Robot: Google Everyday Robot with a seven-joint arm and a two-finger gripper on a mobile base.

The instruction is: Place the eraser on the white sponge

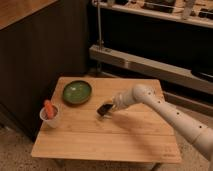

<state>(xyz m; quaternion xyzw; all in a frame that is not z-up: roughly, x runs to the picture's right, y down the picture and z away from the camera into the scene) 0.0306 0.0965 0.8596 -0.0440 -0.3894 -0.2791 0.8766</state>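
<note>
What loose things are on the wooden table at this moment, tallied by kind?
Green bowl: 1
White cup holding an orange item: 1
Dark eraser at the gripper near the table's middle: 1
Orange item in the cup: 1
White sponge: cannot make one out
Total: 4

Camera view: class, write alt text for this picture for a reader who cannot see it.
A white robot arm reaches from the right over a wooden table, its gripper low at the dark eraser near the centre. A green bowl sits left of it, and a white cup holding something orange stands near the left edge.
</note>
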